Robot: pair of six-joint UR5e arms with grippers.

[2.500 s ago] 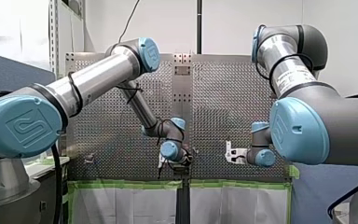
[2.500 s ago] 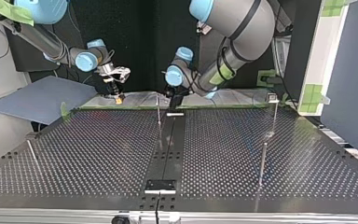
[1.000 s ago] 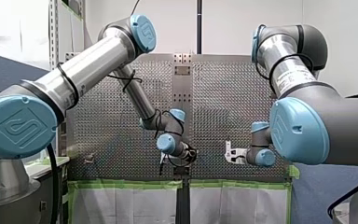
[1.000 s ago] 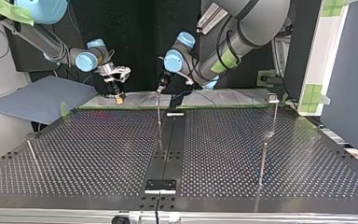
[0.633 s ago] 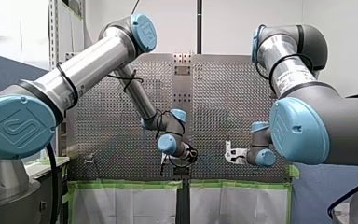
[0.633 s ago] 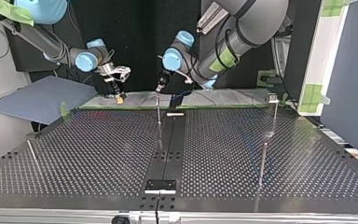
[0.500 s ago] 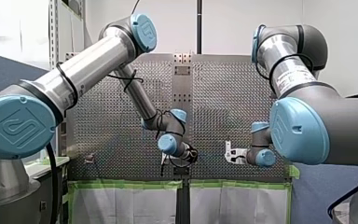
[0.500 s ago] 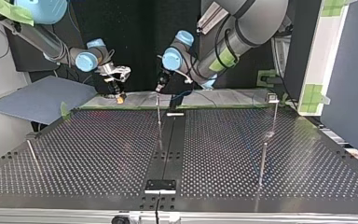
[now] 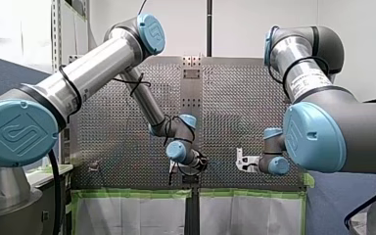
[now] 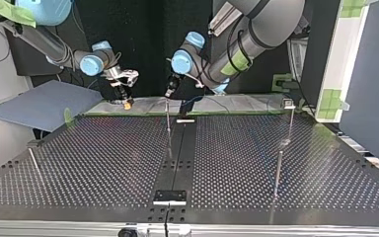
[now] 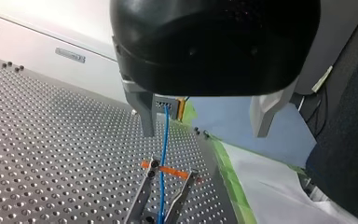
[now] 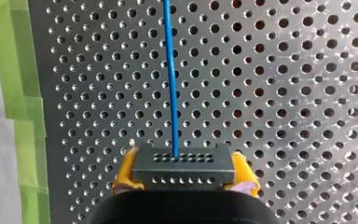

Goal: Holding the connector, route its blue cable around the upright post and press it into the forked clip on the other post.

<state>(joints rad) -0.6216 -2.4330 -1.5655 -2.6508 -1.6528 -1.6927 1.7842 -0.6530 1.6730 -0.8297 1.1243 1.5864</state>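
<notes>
- Perforated tabletop (image 10: 103,163) lay wide and bare toward the top view's near edge. Both arms worked at its far edge, where green tape (image 12: 23,116) marked the border just beside the work.
- My left arm (image 9: 93,73) reached to the middle. The left end effector (image 11: 204,132) hung over a thin post (image 10: 168,121), its metal fingers apart and gripping nothing.
- My right end effector (image 12: 185,176), at the top view's left, was clamped by its yellow pads on the connector (image 12: 184,161).
- Well apart at the top view's sides stood other posts (image 10: 279,168), with open room between them.
- Atop the thin post sat the forked clip (image 11: 141,193). The blue cable (image 12: 171,79) ran straight from the connector and passed between the prongs; how deep it sat I could not tell.
- Judged step: pressing the cable in. Whether it had been routed around the upright post did not show.
- The next move probably called for a short, centred push down on the cable, with the connector held taut. Sideways drift would need to be small, since the tabletop's edge was close.
</notes>
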